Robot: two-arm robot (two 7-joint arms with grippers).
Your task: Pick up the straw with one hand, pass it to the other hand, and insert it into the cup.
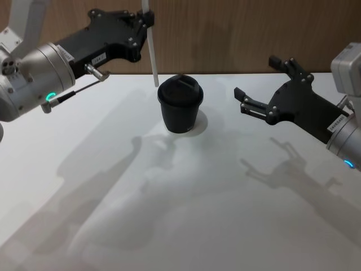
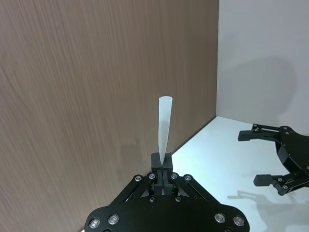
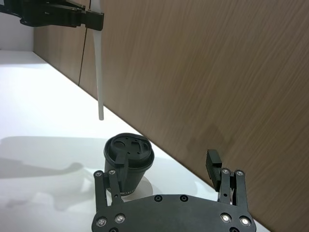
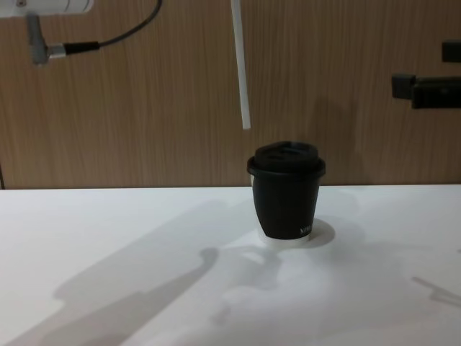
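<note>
The straw is a long white tube hanging upright, its upper part clamped in my left gripper, which is shut on it. Its lower end hangs just above and slightly behind-left of the cup, a small black takeaway cup with a domed lid standing mid-table. In the chest view the straw ends a little above and left of the cup's lid. My right gripper hovers open and empty to the right of the cup. The right wrist view has the straw above the cup.
The white table stretches wide around the cup. A brown wooden wall rises close behind it. A thin black cable hangs from the left wrist, high at the left.
</note>
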